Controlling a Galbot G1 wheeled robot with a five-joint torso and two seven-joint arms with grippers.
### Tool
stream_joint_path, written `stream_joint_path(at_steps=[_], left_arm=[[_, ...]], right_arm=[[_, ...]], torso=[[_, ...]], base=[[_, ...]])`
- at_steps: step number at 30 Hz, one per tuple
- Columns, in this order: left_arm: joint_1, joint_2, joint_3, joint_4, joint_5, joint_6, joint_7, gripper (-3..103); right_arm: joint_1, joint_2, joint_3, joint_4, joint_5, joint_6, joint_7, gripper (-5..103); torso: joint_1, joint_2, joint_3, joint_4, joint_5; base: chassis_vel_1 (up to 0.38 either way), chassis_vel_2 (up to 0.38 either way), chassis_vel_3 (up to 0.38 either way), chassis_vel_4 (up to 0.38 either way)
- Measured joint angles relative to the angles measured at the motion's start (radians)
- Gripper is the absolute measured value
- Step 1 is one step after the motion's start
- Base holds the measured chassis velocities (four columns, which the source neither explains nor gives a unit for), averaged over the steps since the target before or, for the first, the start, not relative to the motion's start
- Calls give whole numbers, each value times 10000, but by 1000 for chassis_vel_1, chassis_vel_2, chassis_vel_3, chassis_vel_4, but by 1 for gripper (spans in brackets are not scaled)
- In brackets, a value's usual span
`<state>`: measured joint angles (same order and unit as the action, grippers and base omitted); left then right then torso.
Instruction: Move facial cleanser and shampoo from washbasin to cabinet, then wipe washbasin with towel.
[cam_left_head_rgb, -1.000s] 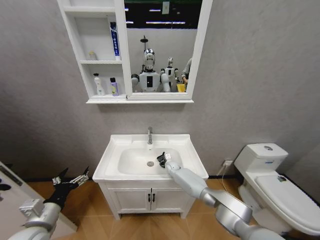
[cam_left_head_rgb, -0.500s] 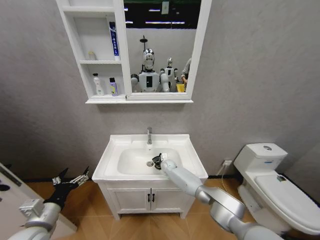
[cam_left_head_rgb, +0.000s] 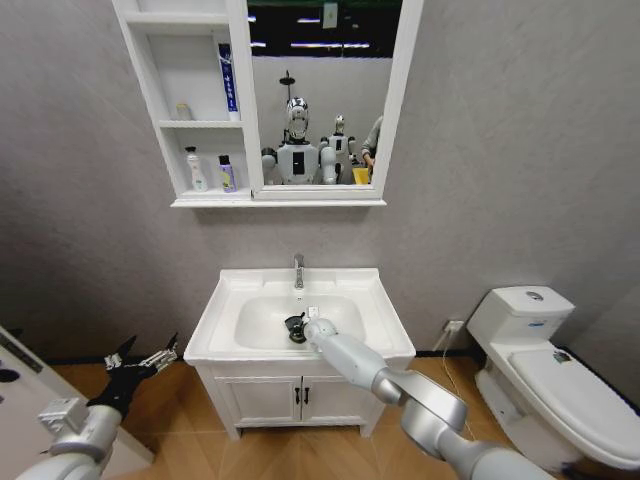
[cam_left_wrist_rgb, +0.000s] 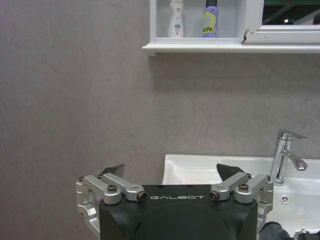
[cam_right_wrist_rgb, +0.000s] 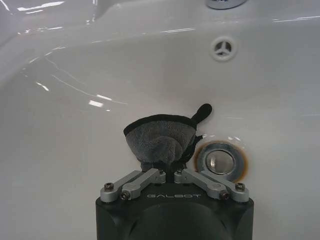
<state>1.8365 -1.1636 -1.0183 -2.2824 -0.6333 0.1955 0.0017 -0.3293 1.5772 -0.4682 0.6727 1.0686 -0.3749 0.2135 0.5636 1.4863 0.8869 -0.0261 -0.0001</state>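
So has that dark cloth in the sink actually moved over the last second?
Yes. The right gripper, shut on the towel, has swept it toward the robot's left across the washbasin bowl, from the right of the drain to its left side.

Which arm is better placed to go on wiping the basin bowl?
The right. Its gripper is down in the washbasin, fingers shut on the towel beside the drain. The left gripper hangs open, low beside the vanity, holding nothing.
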Motion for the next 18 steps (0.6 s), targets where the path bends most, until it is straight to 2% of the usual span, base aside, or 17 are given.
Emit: stream_joint_path(at_steps=[7, 11, 16, 18], left_arm=[[0, 0, 0, 0, 0, 0, 0, 100], [0, 0, 0, 0, 0, 0, 0, 100], [0, 0, 0, -1, 0, -1, 0, 100], [0, 0, 0, 0, 0, 0, 0, 100]], right_arm=[[155, 339, -99, -76, 159, 134, -342, 3], [133, 337, -127, -504, -207, 350, -406, 3], [-59, 331, -92, -493, -438, 393, -251, 3], [-143, 288, -23, -395, -674, 260, 145, 3]], torso=[[-1, 2, -2, -1, 0], [-1, 1, -1, -4, 0], [-1, 1, -2, -5, 1], [-1, 2, -2, 1, 3]], base=[[0, 0, 0, 0], [0, 0, 0, 0], [0, 0, 0, 0], [0, 0, 0, 0]])
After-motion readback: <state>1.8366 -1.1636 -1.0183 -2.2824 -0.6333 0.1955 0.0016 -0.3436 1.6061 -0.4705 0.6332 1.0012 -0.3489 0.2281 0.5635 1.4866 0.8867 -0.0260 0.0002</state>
